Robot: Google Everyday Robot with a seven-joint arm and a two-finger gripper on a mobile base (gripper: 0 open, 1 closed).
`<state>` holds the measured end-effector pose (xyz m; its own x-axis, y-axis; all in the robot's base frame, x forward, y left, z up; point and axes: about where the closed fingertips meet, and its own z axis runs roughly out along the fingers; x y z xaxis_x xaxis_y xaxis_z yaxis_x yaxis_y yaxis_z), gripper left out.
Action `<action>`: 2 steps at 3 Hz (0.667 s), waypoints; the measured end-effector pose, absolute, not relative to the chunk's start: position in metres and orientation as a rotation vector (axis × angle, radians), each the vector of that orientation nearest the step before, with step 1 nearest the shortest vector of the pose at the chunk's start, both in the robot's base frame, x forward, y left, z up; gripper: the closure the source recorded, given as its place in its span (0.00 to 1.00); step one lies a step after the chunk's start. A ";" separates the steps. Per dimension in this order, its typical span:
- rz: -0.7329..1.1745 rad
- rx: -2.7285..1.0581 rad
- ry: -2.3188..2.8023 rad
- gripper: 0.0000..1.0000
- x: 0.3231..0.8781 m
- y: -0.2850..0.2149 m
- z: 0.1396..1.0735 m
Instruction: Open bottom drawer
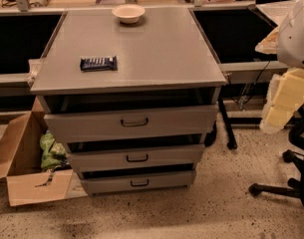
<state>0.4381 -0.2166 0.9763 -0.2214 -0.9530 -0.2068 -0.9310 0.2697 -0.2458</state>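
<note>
The grey cabinet (131, 54) stands in the middle of the camera view with three drawers. The bottom drawer (111, 184) is the lowest and shallowest front, with a small dark loop handle (139, 183). Its front sits a little below the middle drawer (101, 160), and a dark gap shows between them. The top drawer (91, 125) has the tallest front. My gripper (283, 101) shows as pale cream blocks at the right edge, below a white rounded arm part (296, 34). It is well to the right of the cabinet and higher than the bottom drawer, touching nothing.
A white bowl (128, 13) and a dark snack bar (98, 62) lie on the cabinet top. An open cardboard box (22, 178) with a green bag (51, 151) sits on the floor to the left. A chair base (283, 188) and a black desk leg (226, 128) stand to the right.
</note>
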 end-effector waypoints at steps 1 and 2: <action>-0.099 -1.725 2.232 0.00 0.438 -0.217 0.976; -0.084 -1.820 2.196 0.00 0.446 -0.209 0.924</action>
